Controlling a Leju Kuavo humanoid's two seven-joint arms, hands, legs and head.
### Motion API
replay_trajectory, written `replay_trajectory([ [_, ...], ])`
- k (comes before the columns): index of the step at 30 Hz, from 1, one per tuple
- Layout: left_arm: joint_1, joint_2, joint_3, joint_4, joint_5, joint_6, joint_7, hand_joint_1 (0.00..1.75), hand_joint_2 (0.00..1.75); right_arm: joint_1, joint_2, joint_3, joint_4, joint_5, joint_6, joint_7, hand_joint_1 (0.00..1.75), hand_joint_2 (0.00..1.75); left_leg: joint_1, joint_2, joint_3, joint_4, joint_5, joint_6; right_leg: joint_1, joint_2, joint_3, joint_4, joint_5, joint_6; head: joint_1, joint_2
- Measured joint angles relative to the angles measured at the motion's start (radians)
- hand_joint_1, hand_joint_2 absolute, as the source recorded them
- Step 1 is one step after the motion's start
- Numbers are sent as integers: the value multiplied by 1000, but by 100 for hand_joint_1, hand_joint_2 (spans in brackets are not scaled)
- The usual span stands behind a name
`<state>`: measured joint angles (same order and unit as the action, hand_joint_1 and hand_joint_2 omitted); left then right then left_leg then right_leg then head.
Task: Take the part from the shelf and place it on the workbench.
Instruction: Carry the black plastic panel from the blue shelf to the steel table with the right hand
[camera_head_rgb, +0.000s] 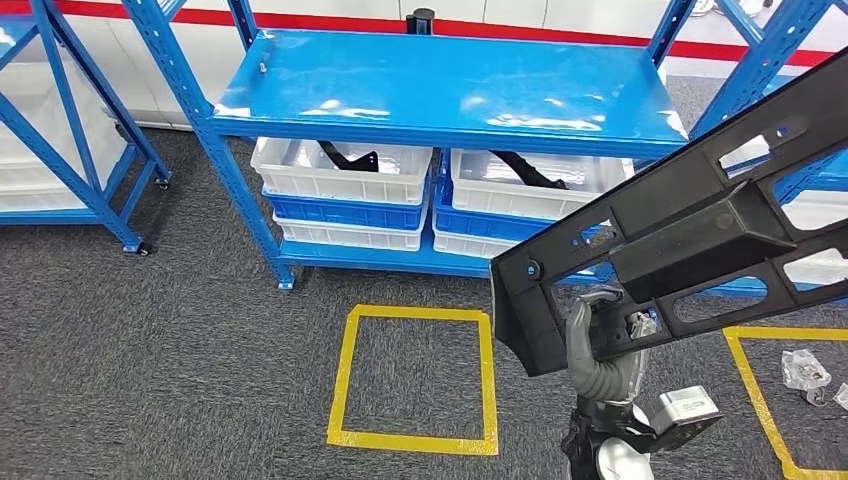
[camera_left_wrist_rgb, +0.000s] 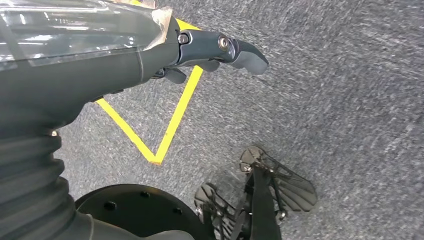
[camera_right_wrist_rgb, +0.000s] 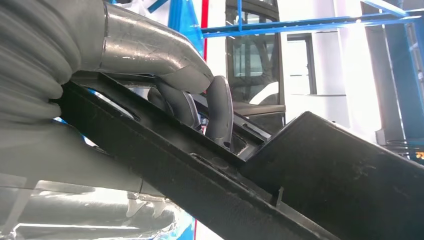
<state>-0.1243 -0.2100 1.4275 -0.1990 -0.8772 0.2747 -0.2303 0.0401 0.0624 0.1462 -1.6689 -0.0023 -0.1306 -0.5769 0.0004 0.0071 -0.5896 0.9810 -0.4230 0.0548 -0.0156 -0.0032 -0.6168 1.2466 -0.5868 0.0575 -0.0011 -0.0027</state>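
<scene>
A long black plastic part (camera_head_rgb: 690, 215) with cut-out windows hangs tilted at the right of the head view, in front of the blue shelf (camera_head_rgb: 450, 90). My right hand (camera_head_rgb: 600, 345) grips it from below near its lower end. In the right wrist view the fingers (camera_right_wrist_rgb: 220, 107) hook through an opening of the part (camera_right_wrist_rgb: 320, 165). My left hand (camera_left_wrist_rgb: 220, 52) hangs over the grey carpet, holding nothing, one finger stretched out.
White crates (camera_head_rgb: 340, 170) with black parts stand on the shelf's lower level. A yellow tape square (camera_head_rgb: 415, 375) marks the carpet in front. A second yellow outline (camera_head_rgb: 760, 400) with small plastic bags (camera_head_rgb: 805, 370) lies at right. Another blue rack (camera_head_rgb: 60, 120) stands left.
</scene>
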Motion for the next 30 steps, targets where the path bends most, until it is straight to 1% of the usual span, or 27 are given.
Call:
replay_trajectory([
  [1,-1,-1,0,1,0,-1,0,0,175,-2,1,0,2,3,-1,0,175,175,0,0,-9,2,7,-3,0,0,45,-66,25,8,0,0],
  [2,-1,-2,0,2,-1,-1,1,0,175,-5,2,1,4,6,-1,0,175,175,-1,0,-17,4,14,-7,0,0,98,-147,42,11,0,0],
  [3,-2,-2,0,2,-4,-1,0,0,175,-7,4,1,5,9,-2,-1,175,175,-3,0,-23,7,21,-12,3,1,141,-215,52,10,-1,0],
  [4,-3,-3,-1,3,-8,1,-3,0,175,-10,6,2,5,11,-3,-2,175,175,-5,0,-28,9,27,-17,6,2,165,-263,55,5,-2,0],
  [5,-3,-3,-2,4,-15,3,-7,0,175,-11,7,2,6,13,-4,-4,175,175,-6,-1,-31,9,34,-22,10,3,174,-283,53,-2,-3,0],
  [6,-4,-4,-3,4,-21,7,-11,0,175,-11,8,3,7,15,-6,-5,175,175,-7,-3,-34,8,41,-28,12,3,169,-285,56,-10,-5,0],
  [7,-4,-4,-4,4,-27,11,-12,0,175,-11,9,4,8,17,-7,-7,175,175,-5,-6,-36,9,42,-34,7,1,161,-285,60,-19,-5,0],
  [8,-4,-4,-6,4,-29,15,-10,0,175,-12,10,6,10,20,-8,-8,175,175,-3,-8,-43,18,30,-41,3,-1,157,-285,66,-31,-6,0],
  [9,-4,-3,-6,4,-30,20,-7,0,175,-13,11,10,12,22,-8,-9,175,175,0,-10,-54,45,1,-47,-2,-6,150,-287,74,-43,-9,0],
  [11,-4,-4,-6,4,-29,30,-2,0,175,-14,12,19,16,24,-6,-13,175,175,4,-11,-93,155,-91,-60,-3,-17,135,-287,89,-61,-12,0],
  [12,-3,-4,-6,4,-26,37,-1,0,175,-14,11,24,20,24,-1,-15,175,175,7,-11,-114,224,-128,-65,-2,-24,127,-286,95,-64,-13,0],
  [13,-3,-4,-6,5,-23,43,1,0,175,-14,11,29,24,24,5,-16,175,175,10,-11,-127,277,-144,-70,-1,-31,121,-285,101,-63,-13,0],
  [14,-3,-4,-6,5,-19,49,2,0,175,-14,10,34,28,23,11,-17,175,175,13,-10,-125,300,-141,-73,0,-39,115,-284,106,-61,-13,0],
  [15,-3,-4,-6,5,-16,53,3,0,175,-14,9,39,33,23,17,-18,175,175,16,-7,-104,283,-122,-75,0,-47,110,-281,110,-59,-13,0],
  [16,-3,-4,-6,5,-13,57,4,0,175,-15,9,45,37,23,22,-18,175,175,18,1,-62,227,-96,-76,0,-55,106,-277,113,-57,-13,0],
  [17,-4,-4,-6,5,-11,60,4,0,175,-17,9,50,40,22,27,-18,175,175,19,20,-12,152,-78,-75,1,-63,101,-273,114,-55,-14,0],
  [18,-5,-5,-5,5,-9,64,5,0,175,-20,8,54,43,22,32,-18,175,175,17,39,30,86,-65,-71,3,-70,96,-268,116,-52,-14,0],
  [19,-6,-6,-5,6,-7,68,6,0,175,-25,8,58,47,21,37,-18,175,175,14,54,55,39,-60,-64,6,-79,93,-264,117,-48,-12,0],
  [20,-7,-6,-5,6,-5,71,7,0,175,-29,8,63,49,21,42,-17,175,175,9,60,62,19,-62,-56,9,-87,90,-262,119,-43,-11,0],
  [22,-7,-7,-4,6,-3,79,8,0,175,-38,7,72,54,20,51,-16,175,175,4,42,51,13,-54,-37,11,-101,86,-262,124,-30,-8,0],
  [23,-7,-8,-3,6,-2,83,9,0,175,-41,6,76,57,19,55,-14,175,175,4,33,47,10,-48,-28,9,-92,80,-256,119,-24,-8,0],
  [24,-7,-9,-2,6,-2,88,9,0,175,-44,5,78,59,18,60,-12,175,175,5,24,43,6,-41,-19,7,-73,70,-236,105,-22,-6,0],
  [25,-7,-10,-2,6,-3,93,8,0,175,-47,3,79,62,16,66,-9,175,175,7,15,37,3,-33,-10,5,-49,50,-194,79,-24,-5,0],
  [26,-8,-11,-2,6,-5,97,6,0,175,-49,0,80,66,13,74,-6,175,175,7,5,29,3,-26,-5,4,-25,23,-131,45,-29,-4,0],
  [28,-7,-12,-2,6,-13,105,3,0,175,-51,-6,83,77,8,88,1,175,175,4,-19,13,4,-14,0,4,-6,-30,2,-11,-35,-2,0],
  [29,-7,-12,-2,6,-19,108,2,0,175,-51,-8,84,82,5,93,5,175,175,3,-31,6,4,-8,0,4,-4,-38,31,-19,-32,-2,0],
  [30,-6,-12,-3,6,-23,111,3,0,175,-51,-9,84,86,2,97,8,175,175,3,-44,0,4,-2,-2,4,-2,-25,16,-11,-26,-2,0],
])
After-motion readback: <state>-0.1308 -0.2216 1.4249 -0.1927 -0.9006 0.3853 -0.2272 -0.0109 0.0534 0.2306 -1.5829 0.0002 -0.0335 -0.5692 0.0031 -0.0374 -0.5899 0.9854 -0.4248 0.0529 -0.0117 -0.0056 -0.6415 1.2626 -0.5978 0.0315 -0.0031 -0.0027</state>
